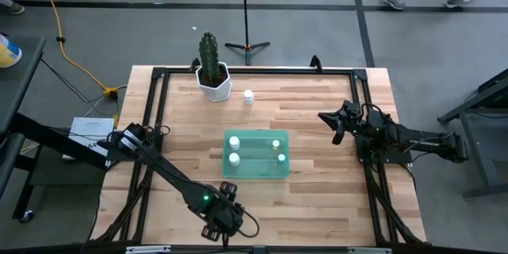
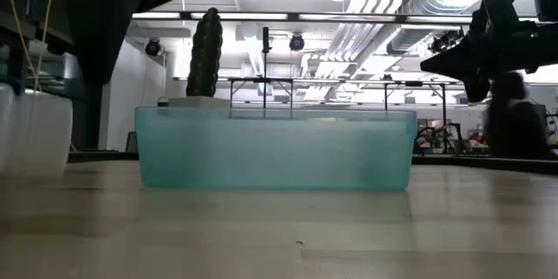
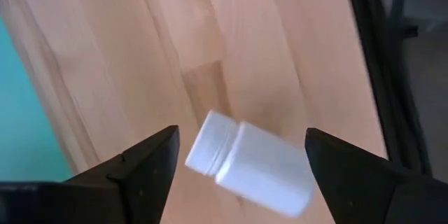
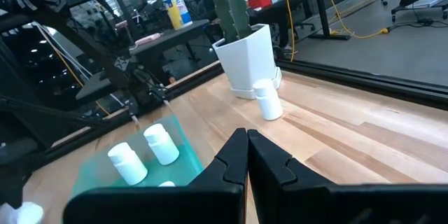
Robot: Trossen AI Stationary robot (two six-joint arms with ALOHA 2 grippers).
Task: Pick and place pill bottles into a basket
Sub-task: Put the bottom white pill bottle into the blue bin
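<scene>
The green basket (image 1: pixel 255 173) stands mid-table and holds several white pill bottles (image 1: pixel 234 159); it also shows in the low view (image 2: pixel 275 150). One more bottle (image 1: pixel 248 97) stands upright on the table by the cactus pot. My left gripper (image 1: pixel 218 224) is at the table's near edge, open. In its wrist view, its fingers (image 3: pixel 150 168) stand on either side of a white bottle (image 3: pixel 252 169) that lies on its side on the wood. I see no touch. My right gripper (image 1: pixel 337 123) is shut and empty, above the table to the right of the basket.
A white hexagonal pot (image 1: pixel 214 86) with a green cactus stands at the far edge, left of centre. A black frame (image 1: pixel 373 182) runs around the tabletop. People walk on the floor beyond the far edge. Bare wood lies between the basket and my right gripper.
</scene>
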